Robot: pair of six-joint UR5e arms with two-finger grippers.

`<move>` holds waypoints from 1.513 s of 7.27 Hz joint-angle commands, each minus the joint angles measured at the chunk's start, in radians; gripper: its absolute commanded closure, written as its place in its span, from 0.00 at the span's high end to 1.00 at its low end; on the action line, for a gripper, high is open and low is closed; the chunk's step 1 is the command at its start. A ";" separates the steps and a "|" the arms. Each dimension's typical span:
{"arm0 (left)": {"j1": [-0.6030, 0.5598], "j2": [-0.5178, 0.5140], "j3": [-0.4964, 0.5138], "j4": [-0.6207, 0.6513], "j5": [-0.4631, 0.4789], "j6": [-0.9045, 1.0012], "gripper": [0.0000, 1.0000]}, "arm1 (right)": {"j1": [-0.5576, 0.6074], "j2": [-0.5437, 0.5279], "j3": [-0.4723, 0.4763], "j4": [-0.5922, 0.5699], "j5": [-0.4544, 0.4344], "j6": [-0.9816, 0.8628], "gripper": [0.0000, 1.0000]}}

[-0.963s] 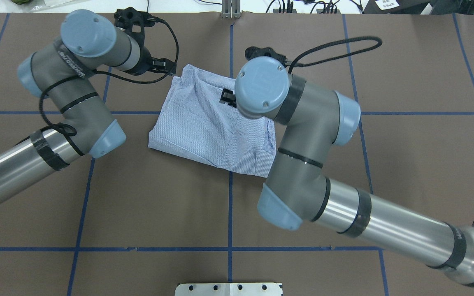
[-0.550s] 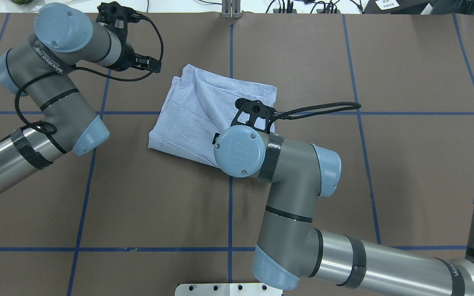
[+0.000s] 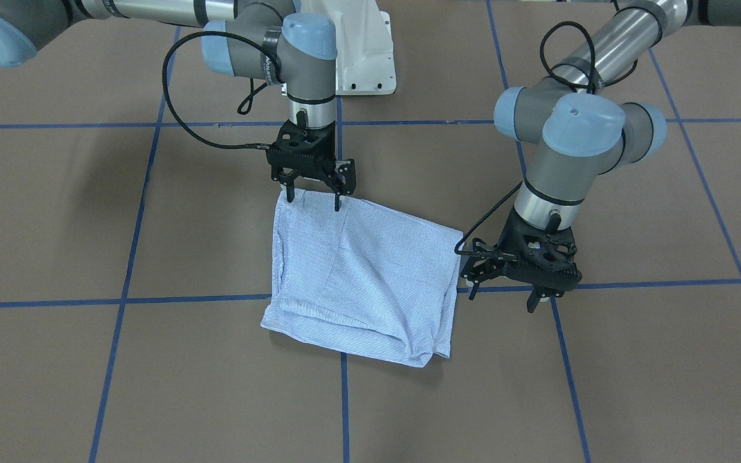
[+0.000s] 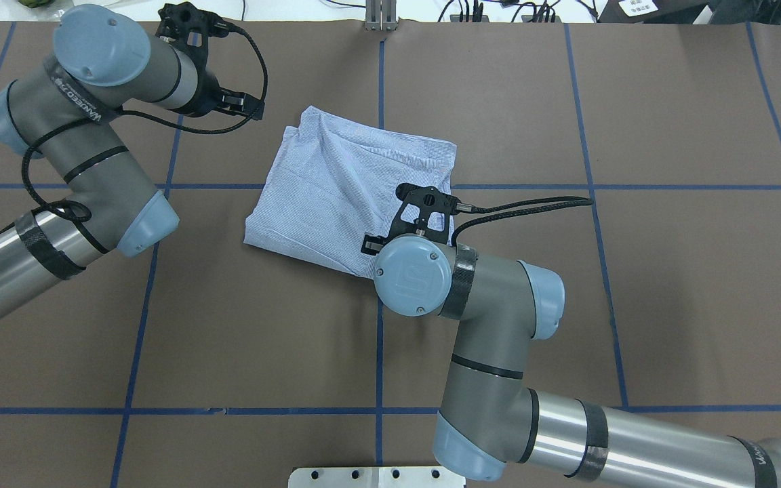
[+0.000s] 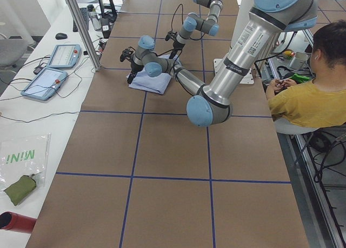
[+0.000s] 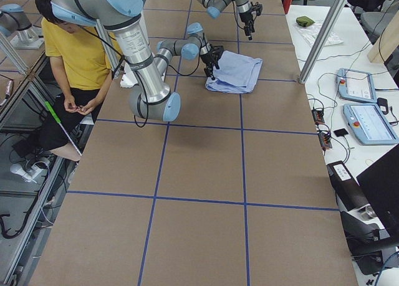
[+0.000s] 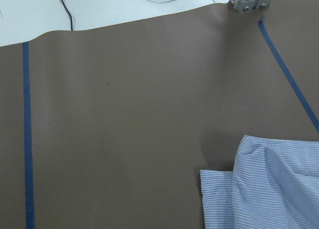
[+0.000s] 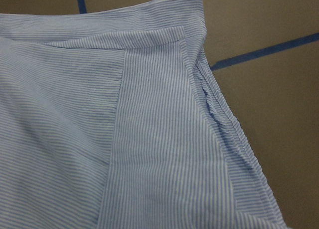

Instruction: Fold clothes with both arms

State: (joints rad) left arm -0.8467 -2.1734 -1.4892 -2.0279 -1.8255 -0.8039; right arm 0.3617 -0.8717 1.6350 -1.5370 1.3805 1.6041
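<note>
From overhead, my left gripper [image 4: 249,106] hangs just off the far-left corner of the shirt [image 4: 336,183], clear of the cloth. Its fingers are apart. Its wrist camera gives me only bare table [image 7: 124,114] with a striped corner at lower right.

The shirt lies folded in a rough square across the middle blue tape line [image 4: 379,339], nearer the table's far edge than the robot's edge.

The right gripper [image 3: 312,202] is hidden under its own wrist joint in the overhead view. The front-facing camera shows its fingers spread and pointing down at the shirt's robot-side edge, with nothing clamped. I can't say whether the tips touch the cloth. Its wrist camera is filled with striped fabric, a seam and a folded hem.
</note>
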 commanded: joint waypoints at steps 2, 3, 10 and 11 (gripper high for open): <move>0.001 0.001 0.000 0.000 -0.002 0.000 1.00 | 0.003 -0.001 -0.148 0.133 -0.032 -0.012 1.00; 0.001 0.001 0.000 0.000 -0.002 0.000 1.00 | 0.005 0.005 -0.150 0.168 -0.031 -0.025 1.00; -0.015 0.281 -0.289 0.011 -0.067 0.072 1.00 | 0.349 -0.062 0.232 -0.226 0.395 -0.437 1.00; -0.037 0.391 -0.413 0.073 -0.071 0.166 1.00 | 0.435 -0.129 0.270 -0.219 0.478 -0.564 1.00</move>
State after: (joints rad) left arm -0.8624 -1.9232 -1.7493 -2.0061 -1.8791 -0.7330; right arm 0.6878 -0.9286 1.8577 -1.7539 1.7500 1.1942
